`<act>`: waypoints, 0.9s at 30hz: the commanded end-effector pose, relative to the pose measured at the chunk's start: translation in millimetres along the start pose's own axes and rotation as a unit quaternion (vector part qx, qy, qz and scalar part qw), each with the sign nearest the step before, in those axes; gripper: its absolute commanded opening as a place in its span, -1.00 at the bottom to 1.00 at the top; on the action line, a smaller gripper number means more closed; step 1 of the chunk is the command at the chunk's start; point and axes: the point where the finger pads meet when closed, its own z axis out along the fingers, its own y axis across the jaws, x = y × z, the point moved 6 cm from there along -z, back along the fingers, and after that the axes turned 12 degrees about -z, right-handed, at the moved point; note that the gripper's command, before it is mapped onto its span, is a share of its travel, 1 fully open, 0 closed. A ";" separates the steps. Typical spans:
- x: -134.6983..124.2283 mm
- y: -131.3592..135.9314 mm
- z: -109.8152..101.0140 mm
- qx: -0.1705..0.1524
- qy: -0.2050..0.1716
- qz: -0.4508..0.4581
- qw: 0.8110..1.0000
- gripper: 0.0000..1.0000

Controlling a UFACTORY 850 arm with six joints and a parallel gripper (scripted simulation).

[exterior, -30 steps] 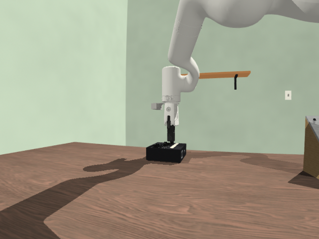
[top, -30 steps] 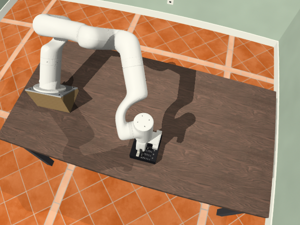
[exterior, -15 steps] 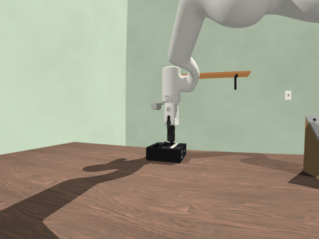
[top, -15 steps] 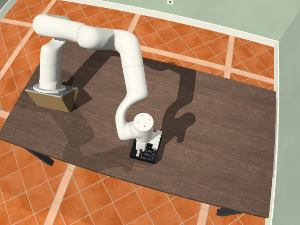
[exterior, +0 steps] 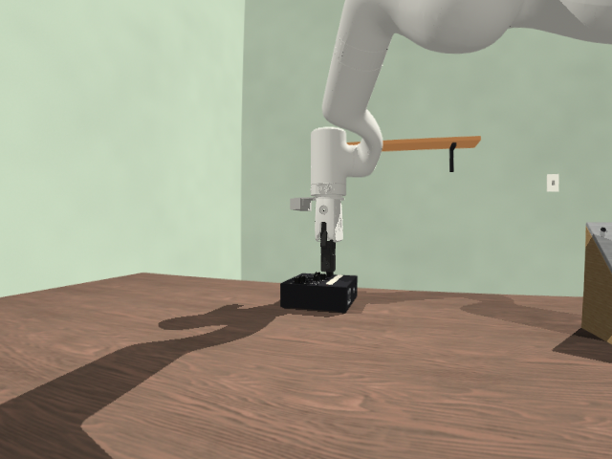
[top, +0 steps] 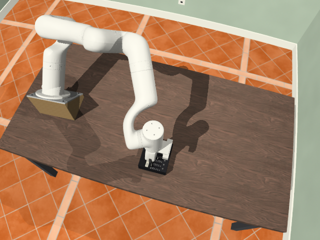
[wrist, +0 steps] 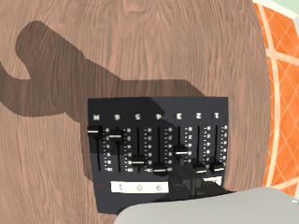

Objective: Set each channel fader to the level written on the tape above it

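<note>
Reaching down over the lighting desk (top: pixel 141 165) (exterior: pixel 314 296) (wrist: pixel 108 203), a white robot arm (top: pixel 143 82) (exterior: pixel 352 78) works above a brown wooden table (top: pixel 232 155) (exterior: pixel 345 385) (wrist: pixel 210 42) in the top view. The black desk sits beneath the gripper (top: pixel 151 161) (exterior: pixel 329 272) (wrist: pixel 187 171), well apart from the arm's mounting block (top: pixel 56 111) (exterior: pixel 595 291), and a piece of its white tape (top: pixel 147 163) (exterior: pixel 334 279) (wrist: pixel 139 187) shows beside the gripper.

In the exterior view, the gripper points straight down, its dark fingers together on nothing, their tips at the desk's top beside the tape. Whether they touch a fader cannot be told. Behind and above the desk, an orange shelf (exterior: pixel 429 143) crosses the green wall (exterior: pixel 445 212).

In the wrist view, the desk's lettering appears upside down. The master fader (wrist: pixel 93 132) and channel 6 fader (wrist: pixel 115 136) sit close to their labels; the channel 3 fader (wrist: pixel 181 151) stands farther along its slot. The faders of channel 5 (wrist: pixel 137 161), channel 4 (wrist: pixel 160 169), channel 2 (wrist: pixel 200 170) and channel 1 (wrist: pixel 218 168) lie nearer the desk's taped side. The fingers hide part of the tape, whose visible figures include a 1 and a 0 in line with channels 6 and 5.
</note>
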 end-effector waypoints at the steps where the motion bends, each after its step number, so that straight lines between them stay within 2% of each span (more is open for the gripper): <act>1: 0.7 0.2 -0.6 -0.001 0.001 0.000 1.000 -1.00; 27: 0.7 0.2 10.7 -0.001 0.001 0.000 1.000 -1.00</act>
